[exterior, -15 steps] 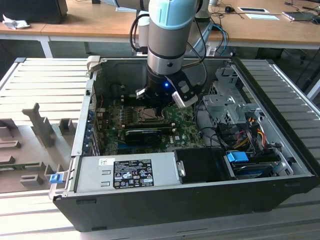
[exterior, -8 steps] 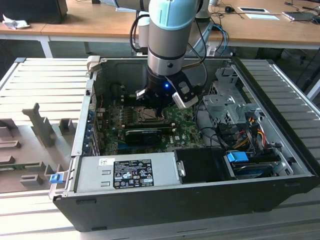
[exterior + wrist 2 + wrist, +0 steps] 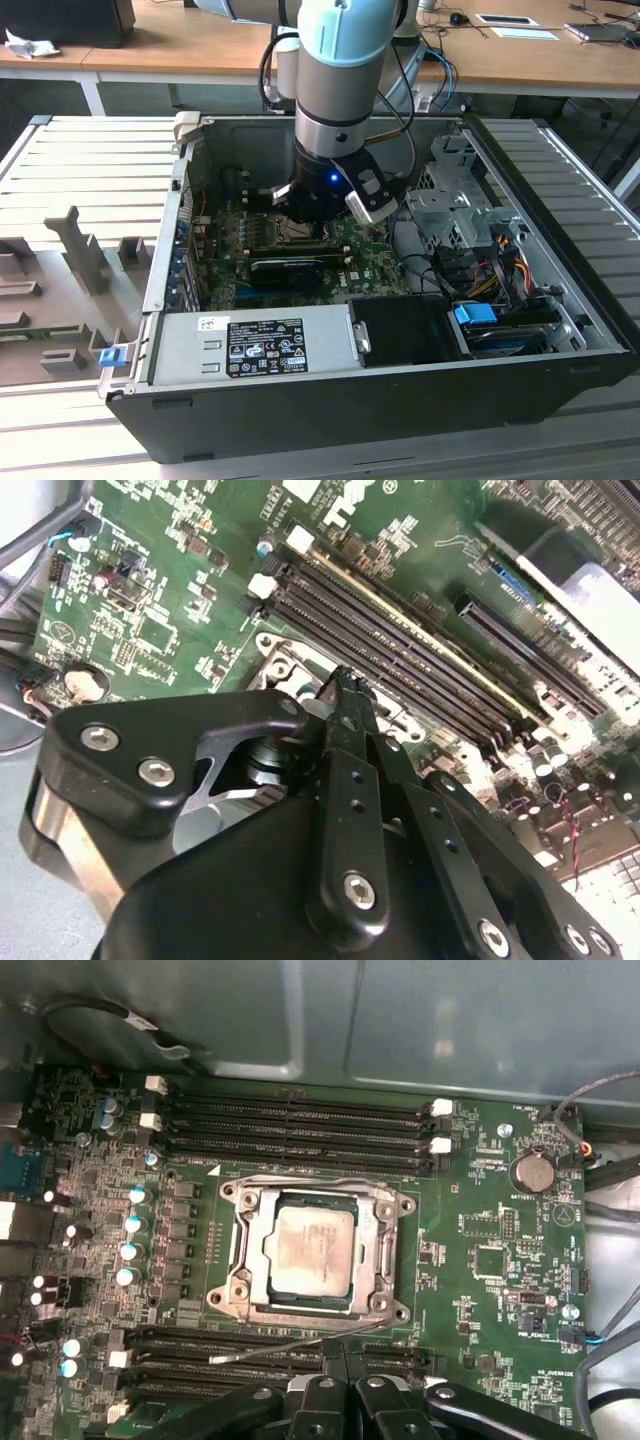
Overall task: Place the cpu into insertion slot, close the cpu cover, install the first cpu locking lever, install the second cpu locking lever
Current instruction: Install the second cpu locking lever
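In the exterior view an opened desktop computer case lies on its side on a ribbed grey counter, with the robot arm reaching straight down into it. The hand hangs low over the green motherboard, just above the socket area, beside a long black card and near the grey power supply along the case's near wall.

In the first wrist view the cpu sits flat in the insertion slot, its dull silvery top showing through the square window of the cpu cover. The cover lies down flat over the chip. A thin wire locking lever slants free across the board between the socket and the nearer bank of long black memory slots; a second lever runs along the far edge of the socket, and whether it is latched I cannot tell. Another bank of memory slots lies beyond the socket, and a round coin battery sits off to one side.

The hand's black fingertips are clenched together with no visible gap and nothing between them, poised just beside the loose lever. In the second wrist view the same fingers meet at a point above the socket's corner.
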Action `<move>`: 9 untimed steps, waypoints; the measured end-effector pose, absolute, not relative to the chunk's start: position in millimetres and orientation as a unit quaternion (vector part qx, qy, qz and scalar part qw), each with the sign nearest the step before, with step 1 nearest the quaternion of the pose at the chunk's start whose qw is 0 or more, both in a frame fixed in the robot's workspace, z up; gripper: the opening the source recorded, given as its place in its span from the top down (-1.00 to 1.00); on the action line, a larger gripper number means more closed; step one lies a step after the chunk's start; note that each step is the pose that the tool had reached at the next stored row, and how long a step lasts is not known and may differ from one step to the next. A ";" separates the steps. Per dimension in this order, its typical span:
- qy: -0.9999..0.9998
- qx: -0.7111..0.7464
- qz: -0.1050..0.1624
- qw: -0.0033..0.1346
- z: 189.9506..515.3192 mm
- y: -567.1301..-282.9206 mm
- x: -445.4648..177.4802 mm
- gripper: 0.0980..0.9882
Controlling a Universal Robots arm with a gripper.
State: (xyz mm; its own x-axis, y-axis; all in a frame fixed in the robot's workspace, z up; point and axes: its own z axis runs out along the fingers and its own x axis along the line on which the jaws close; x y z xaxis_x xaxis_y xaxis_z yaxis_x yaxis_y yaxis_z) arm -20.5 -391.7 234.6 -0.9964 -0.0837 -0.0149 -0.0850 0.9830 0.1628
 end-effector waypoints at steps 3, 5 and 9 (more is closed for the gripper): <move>0.995 -0.043 0.088 0.004 234.2 -392.3 -29.5 0.98; 0.995 -0.043 0.093 0.004 234.0 -393.9 -40.1 0.98; 0.994 -0.044 0.097 0.005 231.8 -394.8 -50.8 0.98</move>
